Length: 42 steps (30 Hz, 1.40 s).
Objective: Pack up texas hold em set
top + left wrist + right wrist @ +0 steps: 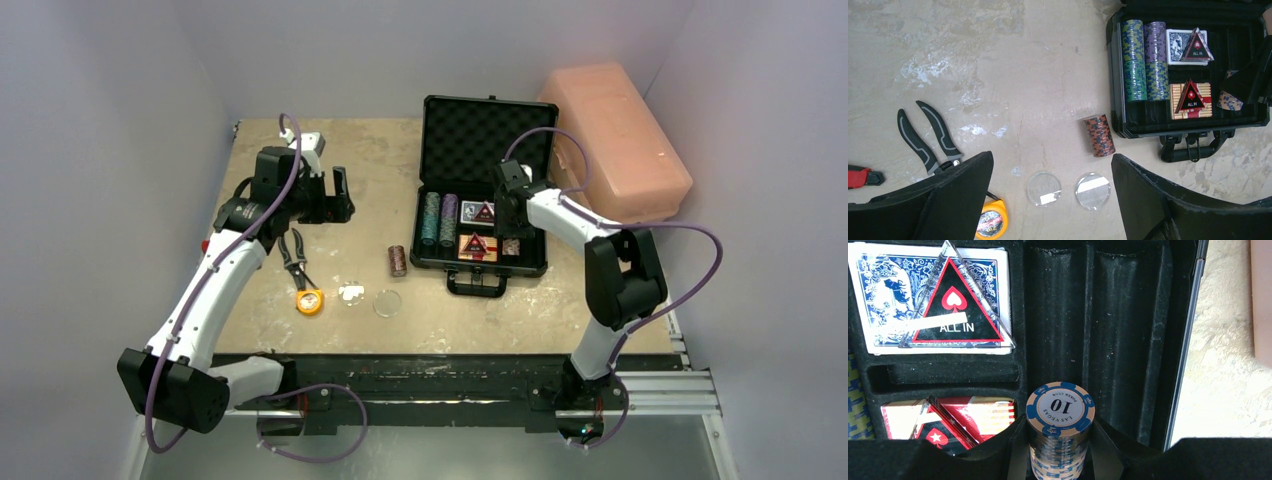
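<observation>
The black briefcase (485,140) lies open at the table's middle. Teal chips (1134,60) and purple chips (1156,57) fill its left slots, beside a blue card deck (878,290) and a red card deck (983,415), each under an "ALL IN" triangle. My right gripper (1060,440) is shut on a blue-and-tan chip stack (1060,412) over the case's empty right slots (1128,315). A brown chip stack (1099,135) lies on its side on the table. Two clear discs (1044,188) (1093,190) lie near it. My left gripper (1052,157) hangs open high above them, holding nothing.
An orange tape measure (991,220) and black-handled pliers (928,132) lie left of the discs. A red-handled tool (860,176) shows at the left edge. The big pink box (615,140) stands right of the case. The case handle (1193,145) points toward the arms.
</observation>
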{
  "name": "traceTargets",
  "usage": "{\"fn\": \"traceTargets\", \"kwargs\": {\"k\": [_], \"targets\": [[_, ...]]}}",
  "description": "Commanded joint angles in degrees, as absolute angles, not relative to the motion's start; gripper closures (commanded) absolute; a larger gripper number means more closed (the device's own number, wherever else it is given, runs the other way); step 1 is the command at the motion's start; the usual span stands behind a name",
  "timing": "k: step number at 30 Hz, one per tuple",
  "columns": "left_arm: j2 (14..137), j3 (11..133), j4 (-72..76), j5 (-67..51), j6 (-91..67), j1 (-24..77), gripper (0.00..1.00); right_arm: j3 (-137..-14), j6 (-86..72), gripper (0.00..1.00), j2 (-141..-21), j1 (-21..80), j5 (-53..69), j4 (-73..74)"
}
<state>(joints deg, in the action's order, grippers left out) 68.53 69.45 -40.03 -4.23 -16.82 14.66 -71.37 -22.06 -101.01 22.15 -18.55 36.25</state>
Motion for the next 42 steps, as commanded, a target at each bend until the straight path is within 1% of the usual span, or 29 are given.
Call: {"fn": "traceTargets", "kwargs": {"k": [1,12,22,25,29,32,34,39,42], "targets": [[67.06,69.87,-39.63,-3.78,-15.49,14.85,0.12,-71.25,-22.85,1.0,-100.01,22.02,-19.07,34.45],[67.09,70.05,-39.73,-4.13,-15.21,14.85,0.15,-69.7,-23.38,1.0,-100.39,21.98,-18.05,35.42],[66.56,69.96,-39.81,-4.39,-15.12,14.85,0.16,-64.8,-25.63,0.99,-99.15,21.98,-16.12,34.46],[66.45,69.92,-39.79,-4.39,-15.12,14.85,0.16,-63.98,-26.05,0.88,-98.86,22.01,-16.09,34.45],[66.28,69.86,-39.83,-4.39,-15.03,14.85,0.16,-63.46,-26.28,0.67,-98.08,22.02,-16.31,34.28],[66.25,69.79,-39.89,-4.24,-14.97,14.85,0.16,-63.69,-26.28,0.56,-97.47,21.97,-16.54,34.47],[66.18,69.74,-39.9,-4.22,-14.94,14.86,0.16,-63.96,-26.2,0.51,-97.1,21.99,-16.55,34.67],[66.12,69.7,-39.9,-4.06,-14.79,14.9,0.16,-64.32,-25.7,0.45,-96.35,21.99,-15.67,34.71],[66.09,69.7,-39.9,-3.96,-14.69,14.9,0.16,-64.42,-25.37,0.39,-96.06,22.02,-15.49,34.65]]}}
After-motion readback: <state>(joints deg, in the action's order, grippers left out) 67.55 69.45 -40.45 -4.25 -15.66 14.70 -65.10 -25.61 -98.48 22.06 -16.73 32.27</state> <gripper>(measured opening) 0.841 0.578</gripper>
